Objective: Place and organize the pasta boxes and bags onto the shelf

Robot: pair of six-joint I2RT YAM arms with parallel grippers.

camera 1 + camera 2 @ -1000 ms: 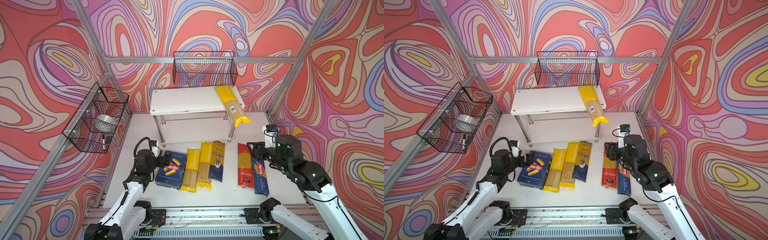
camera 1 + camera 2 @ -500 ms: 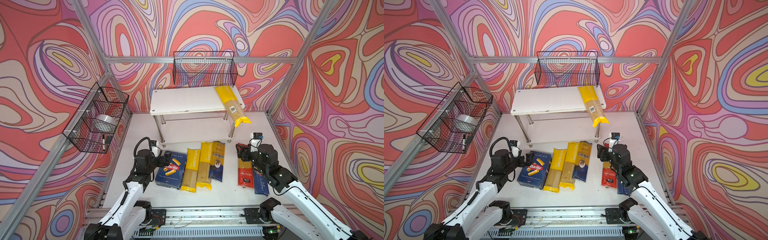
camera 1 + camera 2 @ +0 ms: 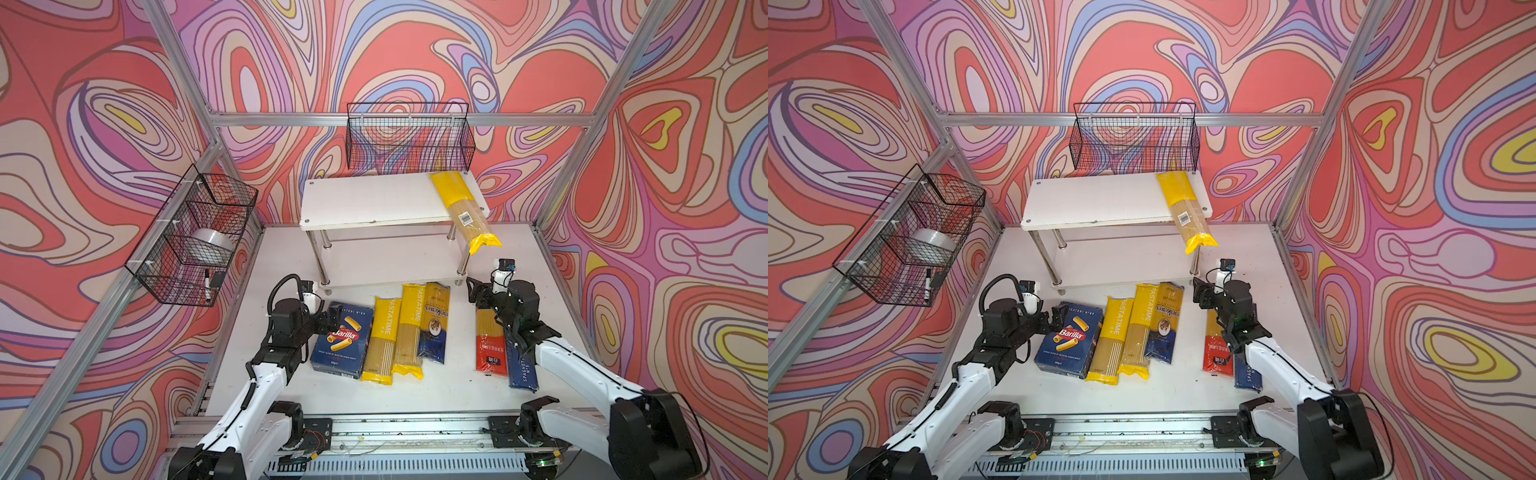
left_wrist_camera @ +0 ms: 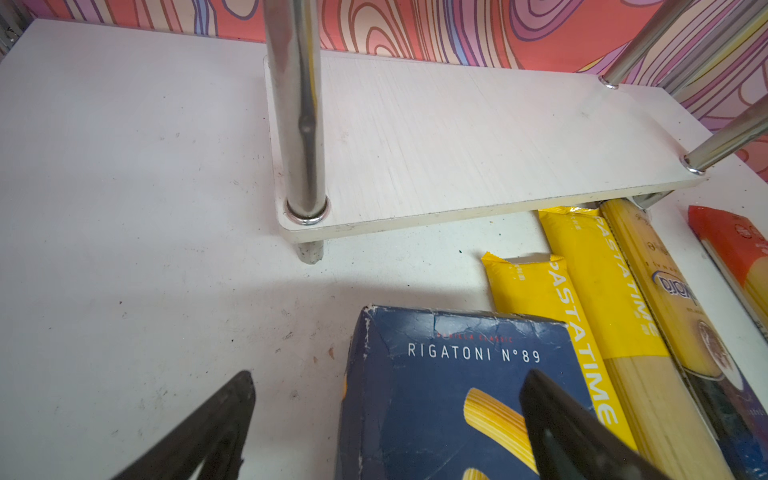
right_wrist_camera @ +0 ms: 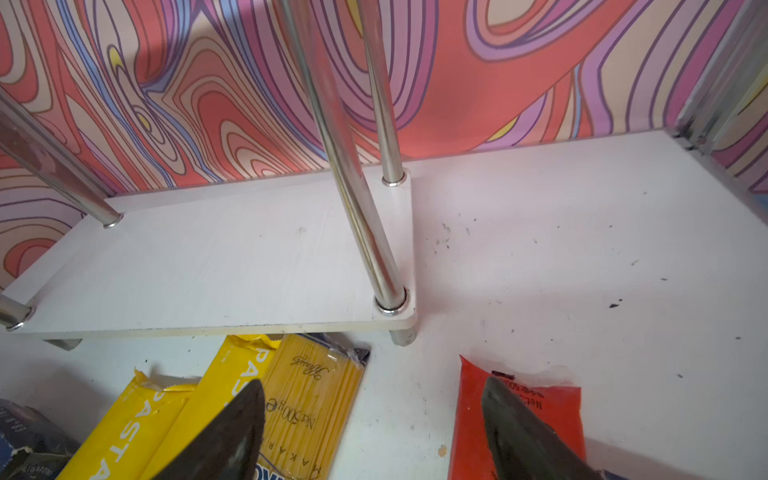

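The white two-tier shelf (image 3: 374, 199) stands at the back. One yellow bag (image 3: 461, 208) lies on its top board and overhangs the front right corner. In front lie the rigatoni box (image 3: 340, 338), two yellow bags (image 3: 380, 340), the gold-and-navy bag (image 3: 434, 328), the red bag (image 3: 490, 345) and the spaghetti box (image 3: 521, 365). My left gripper (image 3: 330, 322) is open, astride the left edge of the rigatoni box (image 4: 457, 395) at its far end. My right gripper (image 3: 473, 291) is open and empty, above the far end of the red bag (image 5: 540, 407).
A black wire basket (image 3: 409, 141) hangs on the back wall above the shelf. Another basket (image 3: 195, 232) on the left wall holds a tape roll (image 3: 212, 245) and a marker. The shelf's front right chrome leg (image 3: 463, 266) stands close to my right gripper.
My right arm has swung left from the right side to the far end of the red bag, and its jaws have opened wider. The left arm has not moved.
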